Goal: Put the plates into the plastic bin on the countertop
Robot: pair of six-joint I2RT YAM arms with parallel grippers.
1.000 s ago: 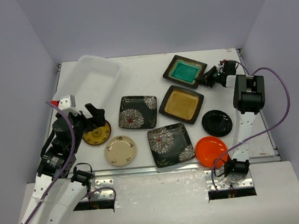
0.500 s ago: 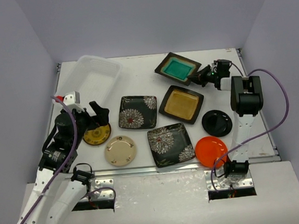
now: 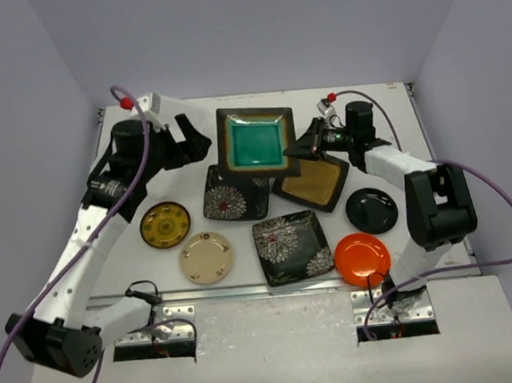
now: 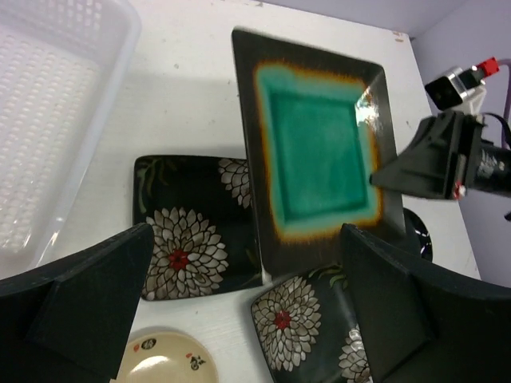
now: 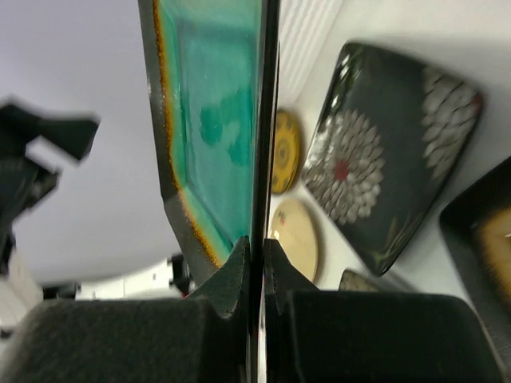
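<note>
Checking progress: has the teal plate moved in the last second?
Yes. Held by the right gripper, the teal plate has swung left: it was behind the amber plate, now it hangs over the flowered plate left of it.

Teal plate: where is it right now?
Top view, centre far: the teal plate is held above the countertop, pinched at its right edge by the right gripper, over the upper flowered plate and left of the amber plate.

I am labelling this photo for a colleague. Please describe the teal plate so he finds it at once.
On the far half of the countertop, the right gripper holds the square teal plate by its edge, lifted above the others. Unlike the black flowered plate and the amber plate near it, its centre is teal.
</note>
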